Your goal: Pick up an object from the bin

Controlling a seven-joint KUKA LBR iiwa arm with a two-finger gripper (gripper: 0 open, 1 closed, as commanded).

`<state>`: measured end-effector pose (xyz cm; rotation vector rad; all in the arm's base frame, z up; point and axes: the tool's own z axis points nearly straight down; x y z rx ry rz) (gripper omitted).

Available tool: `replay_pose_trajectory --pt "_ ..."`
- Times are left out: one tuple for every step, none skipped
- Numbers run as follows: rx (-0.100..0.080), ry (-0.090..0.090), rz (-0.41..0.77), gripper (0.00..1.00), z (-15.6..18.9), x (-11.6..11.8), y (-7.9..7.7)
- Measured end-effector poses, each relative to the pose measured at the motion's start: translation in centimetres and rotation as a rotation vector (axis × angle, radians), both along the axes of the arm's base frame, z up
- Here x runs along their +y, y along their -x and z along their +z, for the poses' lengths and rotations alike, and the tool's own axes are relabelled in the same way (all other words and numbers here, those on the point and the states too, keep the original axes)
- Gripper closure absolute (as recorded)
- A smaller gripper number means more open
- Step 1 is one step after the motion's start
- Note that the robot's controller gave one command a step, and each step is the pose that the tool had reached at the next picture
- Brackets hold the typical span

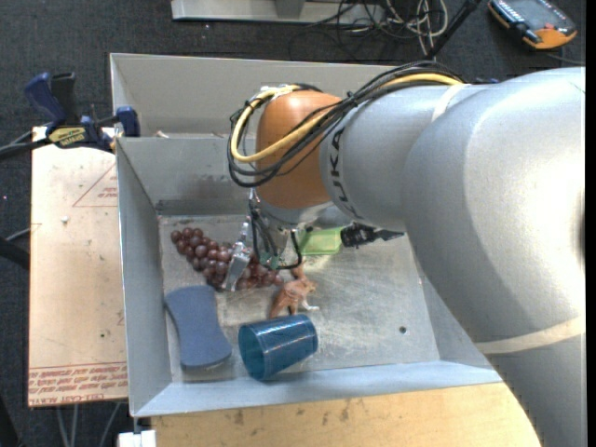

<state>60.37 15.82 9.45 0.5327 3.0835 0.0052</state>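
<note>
Camera view: the gripper [251, 261] hangs low at the middle of the bin [140, 250], at the right end of a dark red grape bunch [197, 247]. Whether it is open or closed cannot be told. An orange toy animal [293, 294] lies just below it. A blue cup [277, 345] lies on its side by the lower wall, beside a grey-blue pad [197, 329]. The floor at lower right is bare.

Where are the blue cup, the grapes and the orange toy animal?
blue cup [279, 345], camera view, on its side wall.
grapes [193, 244], camera view, on the left-hand berries.
orange toy animal [295, 295], camera view, on its body.
</note>
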Motion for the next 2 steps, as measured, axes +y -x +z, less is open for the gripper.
replay_pose_trajectory --pt "0.010 0.001 0.000 1.00 0.9 0.0 0.2" --pt "0.017 0.002 0.001 1.00 2.9 0.0 0.4"
